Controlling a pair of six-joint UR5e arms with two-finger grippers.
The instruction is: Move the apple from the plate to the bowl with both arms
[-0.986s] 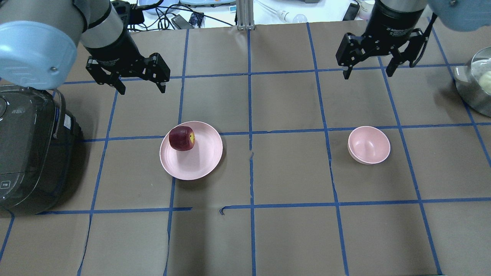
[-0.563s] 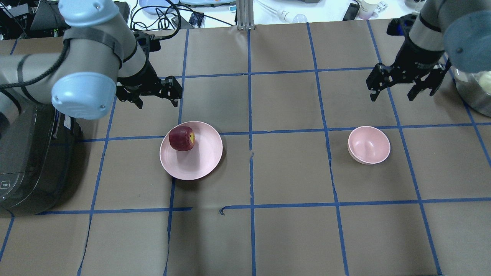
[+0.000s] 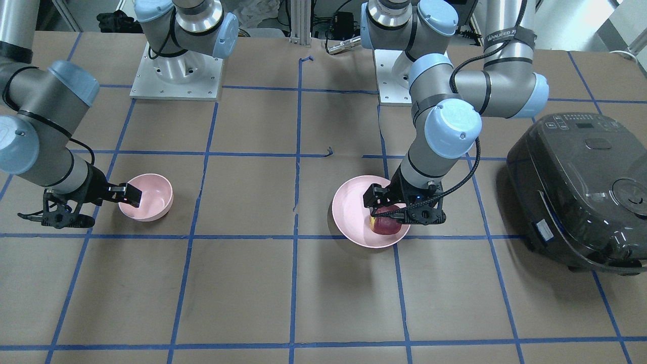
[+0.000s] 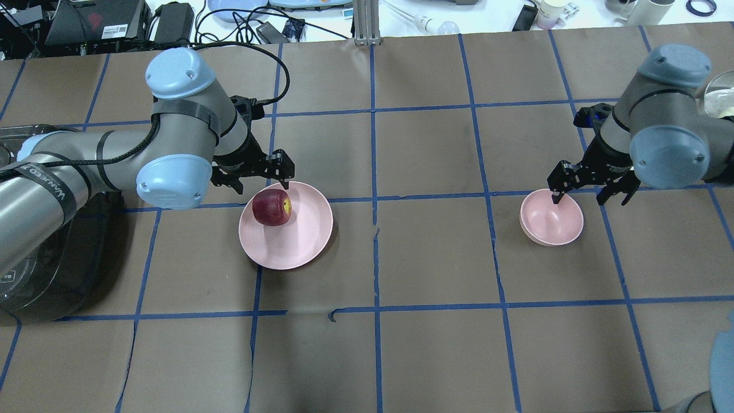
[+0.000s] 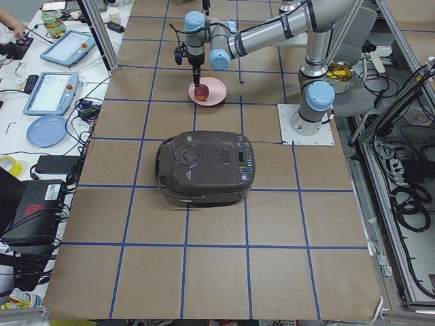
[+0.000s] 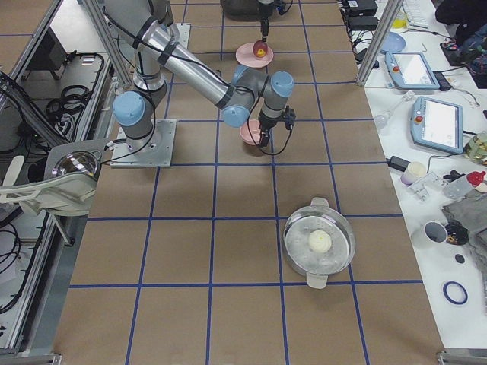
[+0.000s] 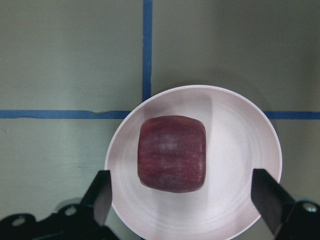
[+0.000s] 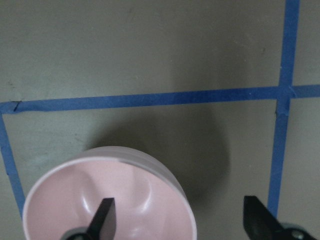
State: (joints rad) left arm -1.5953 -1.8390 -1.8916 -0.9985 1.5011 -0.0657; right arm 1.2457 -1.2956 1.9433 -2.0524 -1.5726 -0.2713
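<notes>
Apple point(image 4: 272, 207): on its side on the plate point(image 4: 304, 241), toward the plate's far left in the overhead view, yellowish end pointing to the plate's centre. Position unchanged over the last second; nothing is touching it.

Left gripper point(image 4: 261, 183): a second ago it was high and well behind the plate; it has since come down and forward and now sits at the plate's far rim, just above the apple. Fingers are apart, wider than the apple. In the wrist view the apple lies centred between them but ahead of the tips, so it is not enclosed yet. Judgement: pre-grasp stage. A short further drop should bracket the fruit before closing.

Bowl point(image 4: 551, 221): empty, well apart from the plate on the right, not moved.

Right gripper point(image 4: 579, 198): also lowered from its high start. Fingers spread, one tip over the bowl's inside near the far rim, the other outside over the table. It looks set to pinch the wall and steady the bowl, though no contact can be confirmed.

Rice cooker point(image 3: 581, 192) stands beside the plate on the robot's left, clear of the left arm's working area.
</notes>
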